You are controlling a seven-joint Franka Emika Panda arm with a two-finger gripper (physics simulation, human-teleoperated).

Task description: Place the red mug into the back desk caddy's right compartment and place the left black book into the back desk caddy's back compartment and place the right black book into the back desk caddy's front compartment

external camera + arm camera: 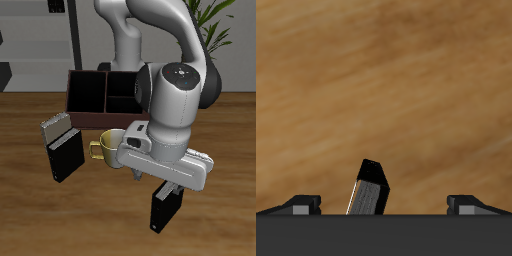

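Pincer (384,204) agape over right black book, no writing legible

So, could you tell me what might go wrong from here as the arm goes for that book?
1. The pincer stands open over a black book that the wrist view shows tilted and off-centre between the fingers, so closing may tip it.
2. The cream mug stands near the arm, which may nudge it.
3. The red mug is not visible; the arm may be hiding it.

Black book (369,188) between spread gripper (384,205) fingers, over wooden table (396,80)
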